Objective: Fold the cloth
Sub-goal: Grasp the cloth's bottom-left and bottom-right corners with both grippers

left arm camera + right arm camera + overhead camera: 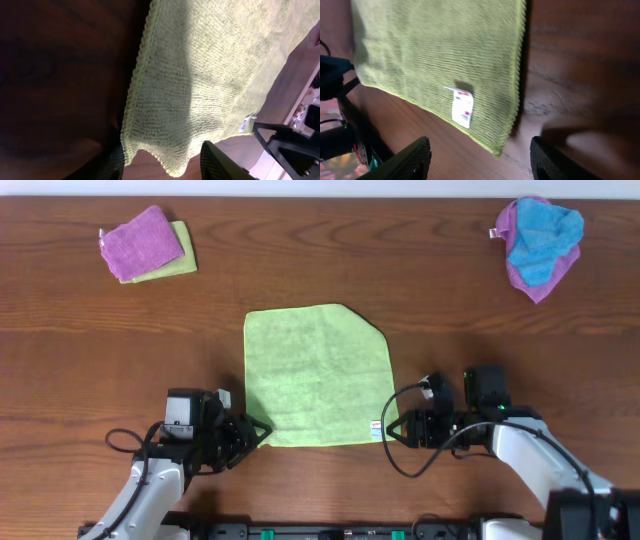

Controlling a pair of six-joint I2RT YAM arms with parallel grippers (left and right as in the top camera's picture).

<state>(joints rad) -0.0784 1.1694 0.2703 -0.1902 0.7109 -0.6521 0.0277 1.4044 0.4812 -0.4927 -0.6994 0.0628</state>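
Note:
A light green cloth (315, 375) lies flat on the wooden table, its far right corner folded or cut off. My left gripper (258, 432) is open at the cloth's near left corner; in the left wrist view the cloth's corner (175, 165) lies between the two open fingers (162, 167). My right gripper (392, 430) is open at the near right corner; in the right wrist view the corner with its white tag (461, 109) sits just ahead of the open fingers (480, 160).
A folded purple cloth on a yellow-green one (147, 244) lies at the far left. A crumpled blue cloth on a purple one (540, 242) lies at the far right. Bare wood (100, 360) surrounds the green cloth.

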